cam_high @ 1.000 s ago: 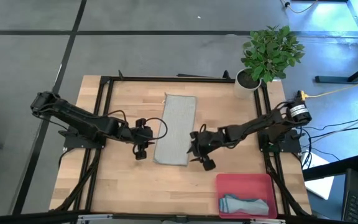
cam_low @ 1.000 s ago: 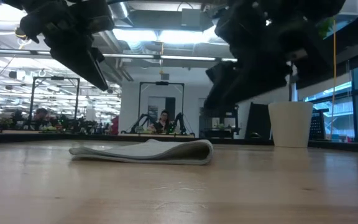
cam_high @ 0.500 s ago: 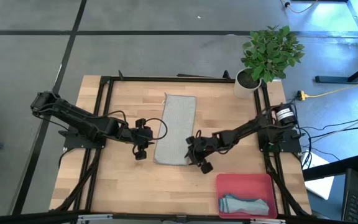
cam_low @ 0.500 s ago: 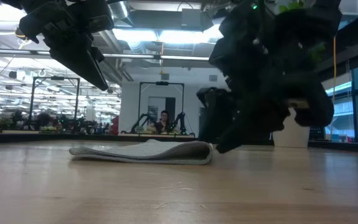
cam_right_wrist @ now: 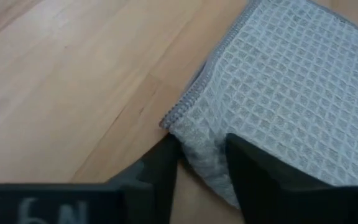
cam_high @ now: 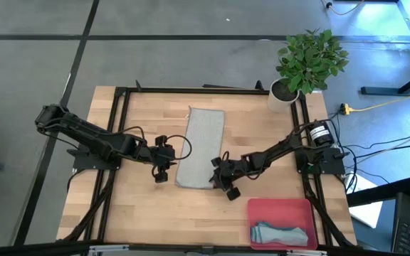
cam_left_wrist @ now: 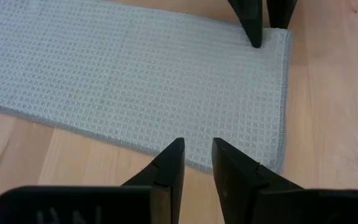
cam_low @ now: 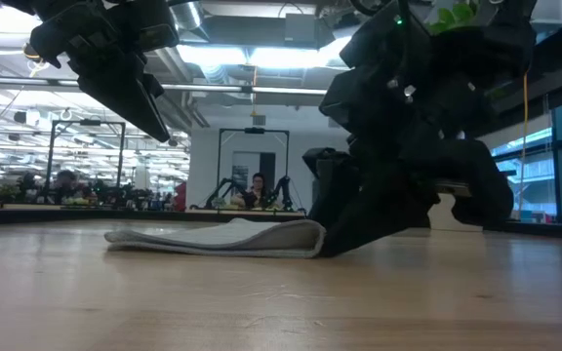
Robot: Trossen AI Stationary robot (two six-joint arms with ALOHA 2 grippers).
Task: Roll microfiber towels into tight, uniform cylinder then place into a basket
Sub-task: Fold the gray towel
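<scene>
grey-green towel [cam_right_wrist: 291, 93] cut off by frame edge (far end unseen), background people blurred

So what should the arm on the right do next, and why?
Probably close its fingers: the right end effector is down at the near corner of the grey-green towel, its edge between them. The left end effector hovers beside it.

Past your right gripper [cam_right_wrist: 199, 163] you see its two dark fingers [cam_right_wrist: 263, 177] set down around the near corner of the pale grey-green waffle-weave towel [cam_right_wrist: 284, 87], its stitched hem bunched between them, lying on the light wooden table [cam_right_wrist: 61, 74].
</scene>
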